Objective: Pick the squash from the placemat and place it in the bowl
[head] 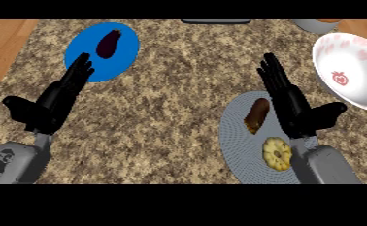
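Head view shows the left hand [54, 104] and right hand [295, 109] both open with straight fingers, the yellow squash [276, 153] lying on the grey placemat [238, 140] beside the right wrist, apart from the white bowl [337, 50].

1. Two black hands: left hand [46, 108], right hand [301, 116].
2. One brown vegetable [257, 113] just left of the right fingers.
3. One yellow squash [276, 153] behind those fingers, by the wrist.
4. One grey placemat [233, 142].
5. One blue plate [125, 57], one dark eggplant [108, 44], beyond the left fingers.
6. One white bowl [337, 50], right of the right fingers.
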Robot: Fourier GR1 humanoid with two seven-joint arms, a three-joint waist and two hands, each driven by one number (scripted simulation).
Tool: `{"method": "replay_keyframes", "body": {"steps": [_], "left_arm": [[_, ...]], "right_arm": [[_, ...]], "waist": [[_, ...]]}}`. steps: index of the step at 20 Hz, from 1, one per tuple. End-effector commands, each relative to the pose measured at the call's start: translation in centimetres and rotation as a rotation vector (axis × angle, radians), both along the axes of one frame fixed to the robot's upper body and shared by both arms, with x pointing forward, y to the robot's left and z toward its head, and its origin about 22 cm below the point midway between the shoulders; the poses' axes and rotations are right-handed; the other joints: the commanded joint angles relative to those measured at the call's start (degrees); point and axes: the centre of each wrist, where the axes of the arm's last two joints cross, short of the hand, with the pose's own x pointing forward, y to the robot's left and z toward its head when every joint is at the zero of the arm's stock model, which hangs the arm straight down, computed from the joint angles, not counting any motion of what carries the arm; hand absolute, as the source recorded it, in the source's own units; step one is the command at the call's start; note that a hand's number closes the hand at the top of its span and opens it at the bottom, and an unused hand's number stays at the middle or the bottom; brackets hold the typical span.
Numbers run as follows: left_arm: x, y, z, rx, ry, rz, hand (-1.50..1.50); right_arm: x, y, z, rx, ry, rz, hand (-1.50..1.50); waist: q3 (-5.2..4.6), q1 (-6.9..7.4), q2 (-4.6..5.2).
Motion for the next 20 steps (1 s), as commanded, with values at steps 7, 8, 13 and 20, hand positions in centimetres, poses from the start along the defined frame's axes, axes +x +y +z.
{"method": "replay_keyframes", "body": {"steps": [7,8,13,20], "left_arm": [[-0.6,-2.8,-1.1,-0.014,0.026,-0.080,0.00],[-1.0,-4.0,-1.8,-0.040,0.044,-0.090,0.00],[-2.5,-7.8,-1.3,-0.039,0.012,-0.179,0.00],[-1.5,-7.8,-1.1,-0.040,0.016,-0.177,0.00]], "right_arm": [[-1.8,-9.9,2.6,-0.950,-0.310,-0.188,1.50],[-2.7,-9.6,1.3,-0.975,-0.323,-0.245,1.50],[-8.1,-4.9,-4.3,-0.910,-0.360,-0.254,-1.50],[-6.7,-5.6,-0.7,-1.390,-0.218,-0.197,-1.50]], "waist": [[-1.69,-6.04,-2.30],[-0.05,-5.26,-1.63],[0.76,-0.47,-0.66],[0.37,-0.37,-0.60]]}}
